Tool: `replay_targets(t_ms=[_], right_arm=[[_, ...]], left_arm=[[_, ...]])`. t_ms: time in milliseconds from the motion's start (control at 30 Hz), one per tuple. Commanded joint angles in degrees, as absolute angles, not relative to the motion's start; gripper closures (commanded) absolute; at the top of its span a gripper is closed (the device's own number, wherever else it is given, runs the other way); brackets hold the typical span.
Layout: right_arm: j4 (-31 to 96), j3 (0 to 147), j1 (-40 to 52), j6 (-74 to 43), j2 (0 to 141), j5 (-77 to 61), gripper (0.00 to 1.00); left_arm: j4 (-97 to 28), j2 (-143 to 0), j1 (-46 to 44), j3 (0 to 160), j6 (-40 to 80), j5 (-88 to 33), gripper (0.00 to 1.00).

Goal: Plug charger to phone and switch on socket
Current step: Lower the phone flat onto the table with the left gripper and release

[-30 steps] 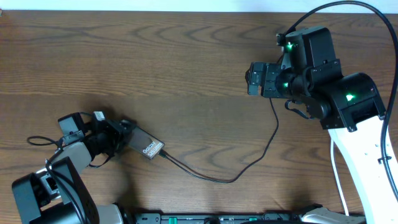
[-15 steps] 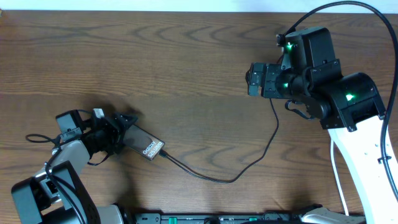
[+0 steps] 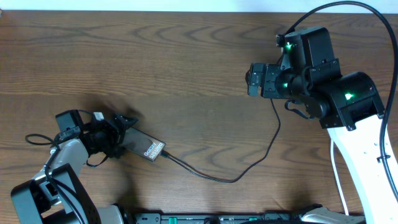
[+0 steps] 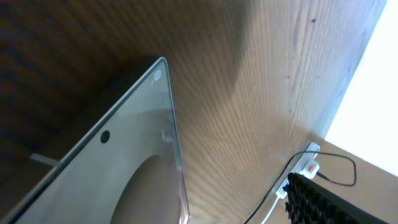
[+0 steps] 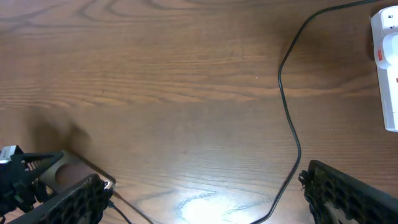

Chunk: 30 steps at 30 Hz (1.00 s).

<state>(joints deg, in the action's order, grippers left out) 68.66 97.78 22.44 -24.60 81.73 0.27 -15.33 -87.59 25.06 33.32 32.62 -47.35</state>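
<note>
Glass-faced and flat, the phone (image 3: 143,145) lies on the wooden table (image 3: 155,56) at the near left, its lettered end pointing toward the middle. I judge it light, rigid and slick on top, with a face that could scratch or crack. It is best taken by its two long edges near the end away from the port, with a gentle squeeze rather than any press on the face.

The left gripper (image 3: 123,135) sits at that unlettered end. Its fingers (image 3: 129,119) are spread apart, one on each side of the phone's corner, and seem to stand just clear of the edges, though the overhead view is too coarse to rule out a light touch. The left wrist view shows the phone's glossy face very close below.

At the lettered end, the charger (image 3: 230,180) meets the phone with its plug tip (image 3: 165,155), which appears seated. The thin black cable looks limp and light, so a tug on it would drag the phone.

Farther off, the cable curves up toward the right arm. There the right gripper (image 5: 211,194) hangs with its fingers wide apart and holding nothing. The socket (image 5: 388,68) lies just beyond it, at the right edge of that wrist's view.
</note>
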Motion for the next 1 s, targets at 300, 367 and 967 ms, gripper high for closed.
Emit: replay_targets(t_ms=[300, 367, 967], right_arm=[[68.8, 98.1, 22.6, -25.3, 82.0, 1.2, 0.01], [68.8, 98.1, 22.6, -25.3, 82.0, 1.2, 0.01], [68.8, 98.1, 22.6, -25.3, 82.0, 1.2, 0.01]], left_arm=[[-25.5, -90.6, 25.1, 34.2, 33.3, -28.6, 0.09], [-26.6, -90.6, 25.1, 34.2, 33.3, -28.3, 0.09], [-32.6, -90.6, 25.1, 34.4, 33.7, -21.4, 0.09]])
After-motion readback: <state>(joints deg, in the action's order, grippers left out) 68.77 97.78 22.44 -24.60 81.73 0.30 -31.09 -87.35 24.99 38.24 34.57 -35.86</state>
